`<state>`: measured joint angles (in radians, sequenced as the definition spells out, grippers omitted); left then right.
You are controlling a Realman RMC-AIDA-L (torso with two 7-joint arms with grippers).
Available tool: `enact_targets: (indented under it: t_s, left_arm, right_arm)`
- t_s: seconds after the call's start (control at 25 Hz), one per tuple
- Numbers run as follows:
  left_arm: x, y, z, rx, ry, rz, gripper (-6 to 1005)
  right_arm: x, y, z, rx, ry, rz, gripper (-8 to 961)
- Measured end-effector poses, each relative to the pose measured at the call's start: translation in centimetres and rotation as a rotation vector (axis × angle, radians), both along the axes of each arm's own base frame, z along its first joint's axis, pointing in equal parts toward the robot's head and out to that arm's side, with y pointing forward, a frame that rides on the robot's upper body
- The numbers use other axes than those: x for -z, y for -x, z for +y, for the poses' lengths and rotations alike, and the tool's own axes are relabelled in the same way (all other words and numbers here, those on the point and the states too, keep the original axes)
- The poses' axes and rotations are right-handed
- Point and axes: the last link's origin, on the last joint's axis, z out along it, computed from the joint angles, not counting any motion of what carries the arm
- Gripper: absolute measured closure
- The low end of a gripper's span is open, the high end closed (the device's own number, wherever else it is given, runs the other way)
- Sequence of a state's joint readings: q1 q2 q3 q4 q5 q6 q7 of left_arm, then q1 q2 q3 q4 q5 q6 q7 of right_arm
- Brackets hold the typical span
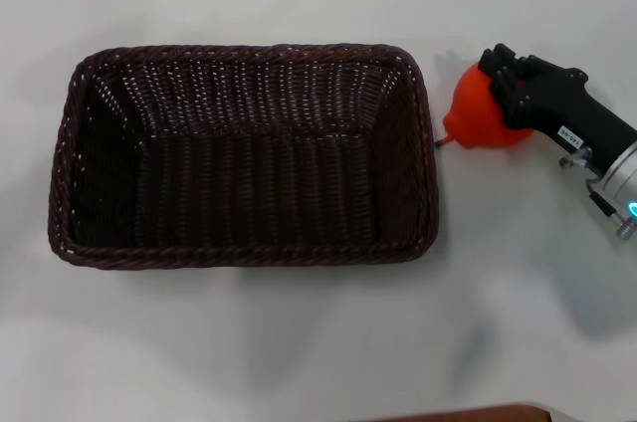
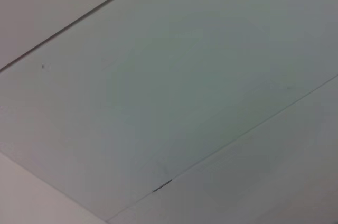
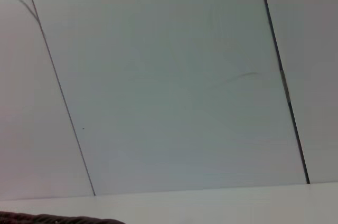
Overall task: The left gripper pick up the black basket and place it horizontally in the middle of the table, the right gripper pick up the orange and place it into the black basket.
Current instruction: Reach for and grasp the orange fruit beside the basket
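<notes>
Right end effector reaches in from the right side of the head view, its black blocky fingers nearly shut over the orange. One finger lies across the top of the fruit and the dark body covers the fruit's right side, so only the left and lower parts of the orange show. A small white label sits on the black housing, and silver metal parts follow behind it toward the right edge of the view.

The orange is just beside the right end of the black basket, outside its braided rim. Its nub and thin dark stem point left toward the basket's right wall, with a narrow strip of white between stem and rim. Whether the fruit rests on the tabletop or is lifted slightly off it cannot be told.

The black basket lies with its long side running across the view, roughly in the middle of the tabletop, its opening facing up. Its woven floor holds nothing. A soft shadow falls on the white surface below its near rim, and a thin brown edge strip of the tabletop shows at the bottom of the head view.

The left end effector does not appear in any view. Both wrist views show only pale flat panels crossed by thin dark seams; the right wrist view also catches a sliver of the dark braided rim at its lower corner.
</notes>
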<state>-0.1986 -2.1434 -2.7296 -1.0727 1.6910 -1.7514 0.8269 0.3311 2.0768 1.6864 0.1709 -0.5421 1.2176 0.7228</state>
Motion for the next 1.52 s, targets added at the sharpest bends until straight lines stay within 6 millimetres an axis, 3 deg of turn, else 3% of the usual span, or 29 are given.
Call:
enact_targets:
  t_s: [0.08,0.36,0.76,0.84,1.04,1.52]
  left_arm:
    - [0.0,-0.1,0.1,0.003,-0.007,-0.003,91]
    - [-0.3,-0.2,0.4,0.002,-0.032,-0.02,90]
    - [0.3,-0.4,1.8,0.0,-0.023,-0.062,90]
    - [0.3,-0.6,2.1,0.005,-0.023,-0.064,90]
    - [0.6,-0.9,2.6,0.008,-0.011,-0.075,91]
    - [0.9,-0.8,2.4,-0.013,0.005,-0.115,90]
  right_arm:
    - [-0.1,0.0,0.0,0.002,0.011,0.013,840]
    - [-1.7,-1.2,-0.6,0.025,0.152,0.069,606]
    - [-7.3,-1.5,-1.8,0.061,0.215,0.108,376]
    - [-8.1,-1.1,-1.5,0.087,0.253,0.057,282]
    - [-7.4,-0.9,-0.4,0.177,0.332,-0.088,39]
    - [-4.6,0.5,3.6,0.195,0.423,-0.16,70]
